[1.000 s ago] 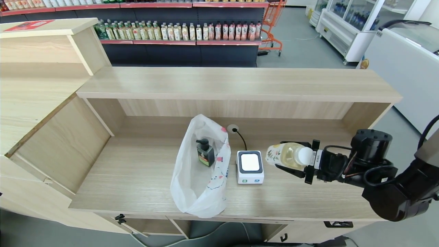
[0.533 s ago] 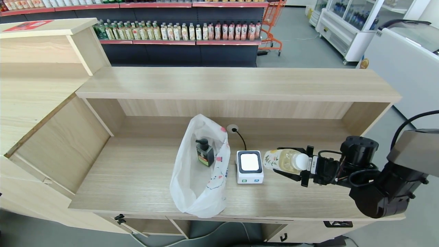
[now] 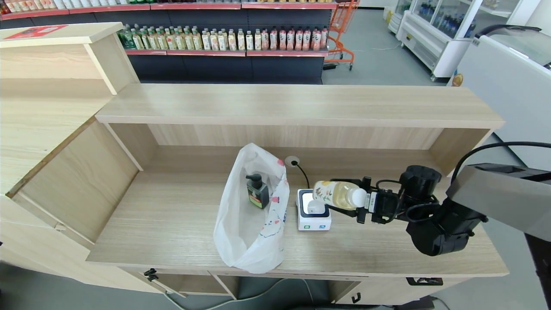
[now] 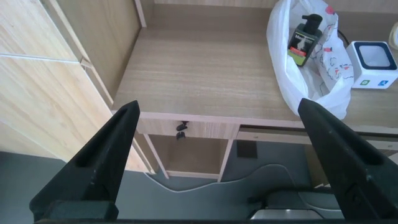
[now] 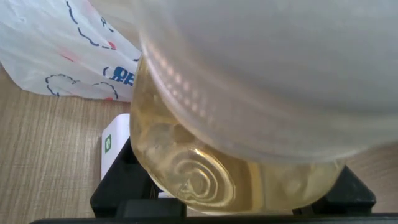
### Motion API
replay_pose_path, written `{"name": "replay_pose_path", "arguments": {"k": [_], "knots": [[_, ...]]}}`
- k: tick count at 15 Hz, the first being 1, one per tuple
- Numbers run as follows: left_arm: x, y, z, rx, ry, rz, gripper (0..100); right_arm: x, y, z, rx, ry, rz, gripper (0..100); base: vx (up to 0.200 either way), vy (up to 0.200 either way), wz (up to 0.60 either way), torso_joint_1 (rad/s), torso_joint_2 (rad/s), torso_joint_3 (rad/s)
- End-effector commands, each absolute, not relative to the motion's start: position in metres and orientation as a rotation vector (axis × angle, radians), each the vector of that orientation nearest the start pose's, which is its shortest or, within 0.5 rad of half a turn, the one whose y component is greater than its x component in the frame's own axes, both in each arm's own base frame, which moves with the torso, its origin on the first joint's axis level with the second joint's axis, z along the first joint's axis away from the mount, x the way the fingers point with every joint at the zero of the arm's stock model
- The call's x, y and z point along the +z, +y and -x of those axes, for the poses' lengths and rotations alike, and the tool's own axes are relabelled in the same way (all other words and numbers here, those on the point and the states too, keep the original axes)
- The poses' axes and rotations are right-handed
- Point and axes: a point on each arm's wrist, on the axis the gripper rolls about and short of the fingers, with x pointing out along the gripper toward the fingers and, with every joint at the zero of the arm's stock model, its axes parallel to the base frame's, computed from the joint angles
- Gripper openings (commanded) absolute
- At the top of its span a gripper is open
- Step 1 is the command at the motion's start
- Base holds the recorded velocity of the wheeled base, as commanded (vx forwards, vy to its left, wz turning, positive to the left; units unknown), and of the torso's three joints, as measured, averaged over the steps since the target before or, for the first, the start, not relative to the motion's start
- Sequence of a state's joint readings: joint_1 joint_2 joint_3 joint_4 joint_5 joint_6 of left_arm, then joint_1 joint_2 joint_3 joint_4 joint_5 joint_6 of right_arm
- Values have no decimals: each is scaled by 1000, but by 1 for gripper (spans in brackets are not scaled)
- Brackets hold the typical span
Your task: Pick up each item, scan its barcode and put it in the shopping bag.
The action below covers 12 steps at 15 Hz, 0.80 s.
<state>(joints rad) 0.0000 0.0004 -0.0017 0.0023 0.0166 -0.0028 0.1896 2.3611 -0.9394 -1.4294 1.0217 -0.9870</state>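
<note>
My right gripper [image 3: 342, 196] is shut on a clear bottle of yellow drink [image 3: 335, 194] with a white cap and flowered label, held sideways just above the white barcode scanner [image 3: 314, 212]. The right wrist view looks along the bottle [image 5: 249, 124] with the scanner [image 5: 118, 155] and the bag [image 5: 68, 50] beneath it. The white shopping bag [image 3: 252, 232] lies open left of the scanner with a dark pump bottle [image 3: 257, 190] inside. My left gripper [image 4: 224, 155] hangs open off the counter's near edge, fingers [image 4: 106, 155] wide apart, with the bag [image 4: 311, 68] and the pump bottle [image 4: 305, 40] farther off.
A black cable [image 3: 302, 172] runs from the scanner to a port in the counter [image 3: 172, 219]. A raised ledge [image 3: 297, 105] borders the far side and a wooden side wall [image 3: 82, 181] the left. Free counter lies left of the bag and right of the scanner.
My right arm has carried the bottle leftward from the counter's right part until it hangs over the scanner. The bag, pump bottle and scanner have stayed put.
</note>
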Motion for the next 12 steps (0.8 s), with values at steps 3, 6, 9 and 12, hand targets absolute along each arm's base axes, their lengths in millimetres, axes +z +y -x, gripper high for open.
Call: {"name": "replay_pose_path", "arguments": {"k": [3, 6, 9, 12], "knots": [[76, 0, 23, 17, 2, 3, 100, 30, 103, -401, 1126, -595, 859, 0, 0, 0, 0, 0, 0, 0], [76, 0, 23, 17, 2, 3, 100, 24, 105, -405, 1123, -603, 871, 0, 0, 0, 0, 0, 0, 0], [76, 0, 23, 17, 2, 3, 100, 17, 105, -410, 1115, -625, 902, 0, 0, 0, 0, 0, 0, 0], [76, 0, 23, 17, 0, 3, 100, 9, 105, -411, 1112, -627, 907, 0, 0, 0, 0, 0, 0, 0]]}}
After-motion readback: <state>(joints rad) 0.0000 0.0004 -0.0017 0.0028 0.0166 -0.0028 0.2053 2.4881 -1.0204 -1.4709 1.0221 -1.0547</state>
